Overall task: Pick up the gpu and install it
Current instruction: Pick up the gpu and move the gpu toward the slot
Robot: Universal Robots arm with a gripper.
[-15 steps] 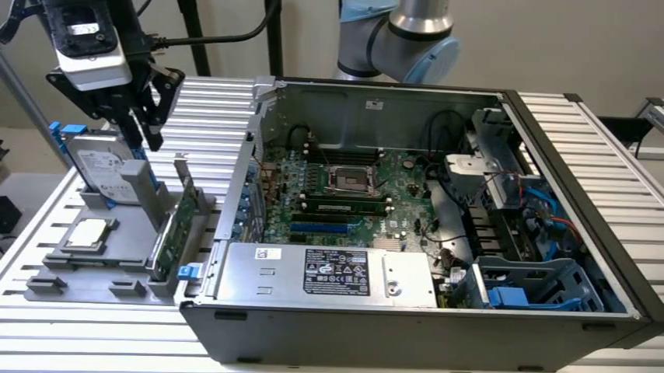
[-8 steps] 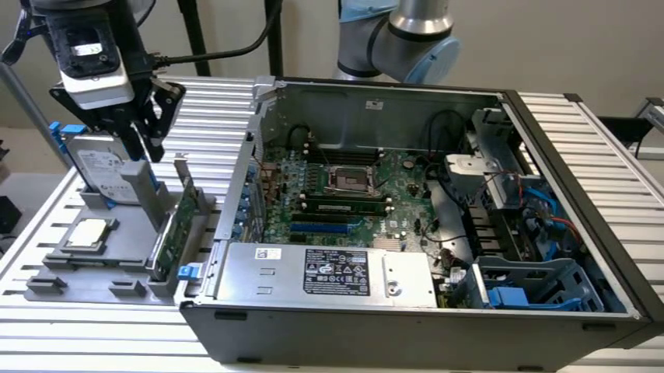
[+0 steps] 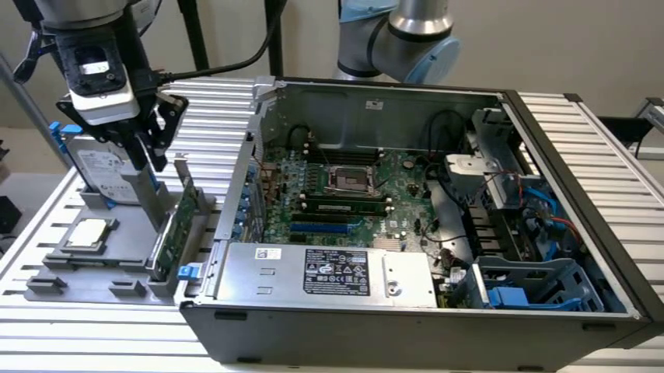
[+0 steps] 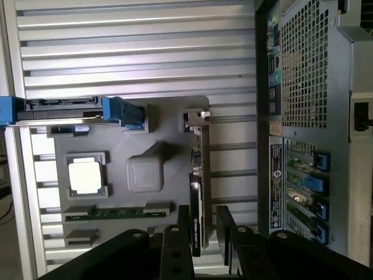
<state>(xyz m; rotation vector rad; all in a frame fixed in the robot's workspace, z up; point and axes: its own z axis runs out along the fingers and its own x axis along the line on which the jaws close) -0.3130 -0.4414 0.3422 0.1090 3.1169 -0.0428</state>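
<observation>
Your pincer (image 4: 204,211) is released: in the wrist view its fingers (image 4: 175,248) stand either side of the gpu (image 4: 198,181) with a gap on at least one side, so you have nothing clamped yet. From the exterior view the pincer hangs outside the case (image 3: 415,330), over the half of the card that lies nearer to the case's front wall.

The gpu stands on its long edge in the grey tray (image 3: 93,273), in the slot nearest the case, just beside the case's outer side wall and running along it. Its metal bracket rises at the end away from your pincer.

Farther from the case on the same tray, the hard drive (image 3: 104,167) stands upright with its blue rails, and the CPU (image 3: 89,231) lies flat in its pocket. Neither is touched.

Inside the case, the motherboard (image 3: 343,210) lies open to view.

As for progress, you are at the very start of the pick. The pincer is lined up around the card, but the grasp is not made and the card has not left the tray. The lift, the carry over the case wall and the seating on the motherboard are all left to do.
</observation>
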